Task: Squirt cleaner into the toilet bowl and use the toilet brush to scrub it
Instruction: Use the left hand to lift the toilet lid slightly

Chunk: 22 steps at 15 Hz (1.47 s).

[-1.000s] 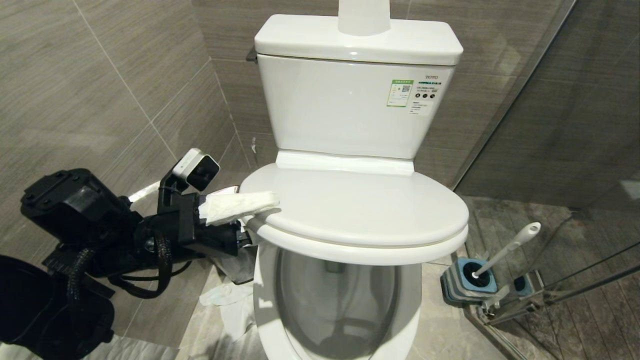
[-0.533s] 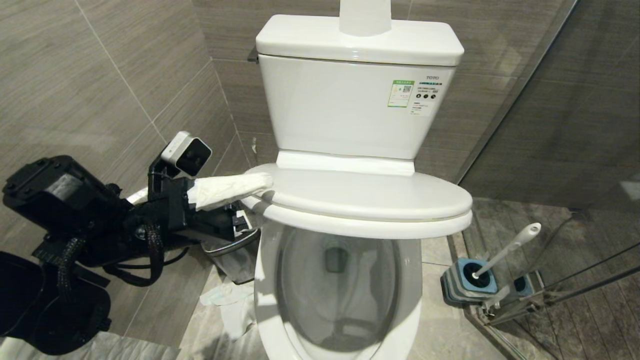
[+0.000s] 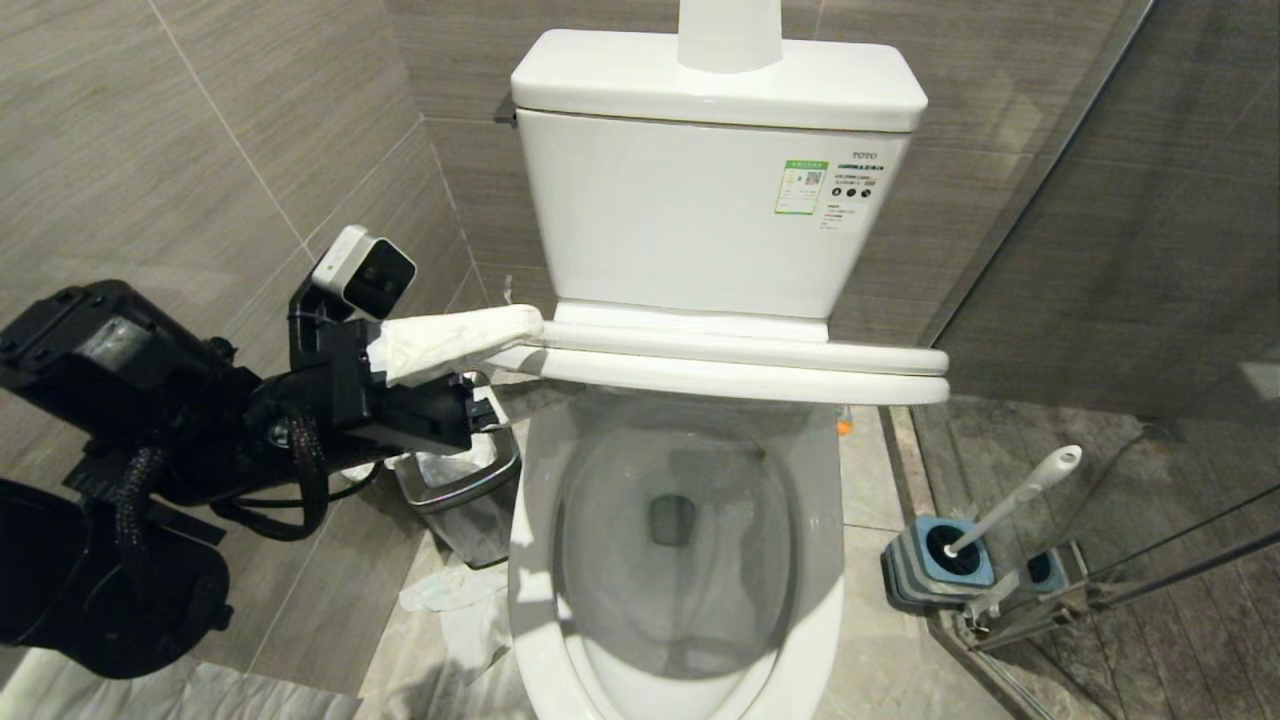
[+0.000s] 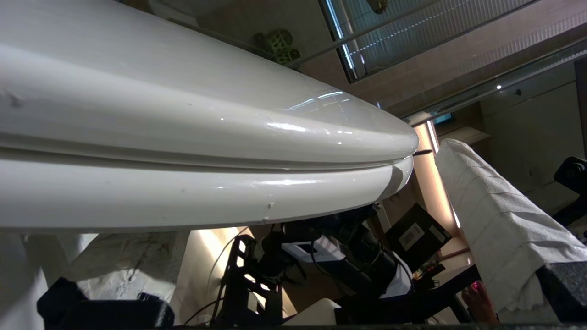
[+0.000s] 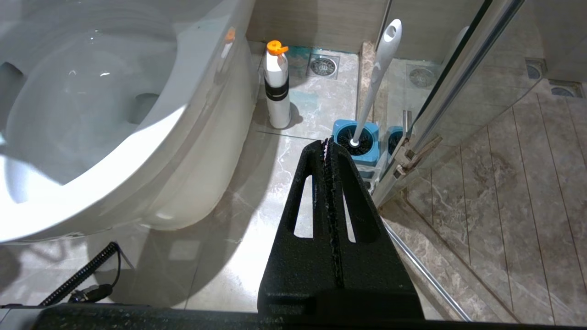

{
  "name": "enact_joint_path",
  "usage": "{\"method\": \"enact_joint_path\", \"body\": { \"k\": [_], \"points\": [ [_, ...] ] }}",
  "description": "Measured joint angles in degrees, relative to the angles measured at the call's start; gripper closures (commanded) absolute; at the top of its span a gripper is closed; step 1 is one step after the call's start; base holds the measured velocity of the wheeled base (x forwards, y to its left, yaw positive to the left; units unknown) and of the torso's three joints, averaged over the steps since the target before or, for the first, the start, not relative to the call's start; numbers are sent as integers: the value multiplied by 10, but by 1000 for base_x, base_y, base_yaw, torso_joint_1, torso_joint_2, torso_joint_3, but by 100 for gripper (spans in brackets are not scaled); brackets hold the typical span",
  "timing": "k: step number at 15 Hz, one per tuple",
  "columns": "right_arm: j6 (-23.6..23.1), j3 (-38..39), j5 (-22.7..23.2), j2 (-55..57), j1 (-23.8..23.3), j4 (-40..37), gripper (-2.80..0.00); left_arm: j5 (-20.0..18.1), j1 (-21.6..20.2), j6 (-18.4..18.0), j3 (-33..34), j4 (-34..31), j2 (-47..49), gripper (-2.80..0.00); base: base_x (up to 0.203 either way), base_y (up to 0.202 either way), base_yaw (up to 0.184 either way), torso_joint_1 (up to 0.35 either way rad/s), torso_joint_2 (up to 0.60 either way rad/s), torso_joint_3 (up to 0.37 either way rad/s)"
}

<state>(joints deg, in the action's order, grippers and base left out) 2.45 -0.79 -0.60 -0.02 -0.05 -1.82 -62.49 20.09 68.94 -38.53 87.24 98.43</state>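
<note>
A: Lid and seat [image 3: 730,360] are riding together on the left gripper [image 3: 500,355], just off the left edge of the toilet bowl [image 3: 530,560]. Its paper-wrapped fingers [image 3: 455,340] are standing as wide apart as they go, one above and one beneath the lid's side edge. It is propping the pair rather than pinching it.

B: How is the bowl lying from there?

A: Below and to the right of that gripper, its long axis running from the tank [image 3: 700,200] toward the robot. The basin is showing uncovered, but the lid and seat are tilted partway up over its back, not yet leaning on the tank.

B: And right of the bowl?

A: The cleaner bottle [image 5: 277,91] with the orange cap is standing on the floor just beside the bowl's right flank. Farther right, the toilet brush [image 3: 1010,505] is sitting in its blue holder [image 3: 935,565], handle tilting up and away from the bowl, close against the glass shower door [image 5: 451,91].

B: Which arm is nearer those?

A: The right gripper [image 5: 327,142], I judge; it is hanging pressed shut and empty above the floor beside the bowl. Room is looking tight between bowl and glass.
</note>
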Motion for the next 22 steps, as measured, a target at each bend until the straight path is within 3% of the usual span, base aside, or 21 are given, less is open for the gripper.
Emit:
{"method": "enact_joint_path", "body": {
  "k": [8,22],
  "points": [
    [0,0,0,0,0,0,0,0,0,-4,-32,0,3,-280,0,0,0,0,0,0],
    [0,0,0,0,0,0,0,16,-21,-15,-164,0,41,-280,0,0,0,0,0,0]
  ]
}}
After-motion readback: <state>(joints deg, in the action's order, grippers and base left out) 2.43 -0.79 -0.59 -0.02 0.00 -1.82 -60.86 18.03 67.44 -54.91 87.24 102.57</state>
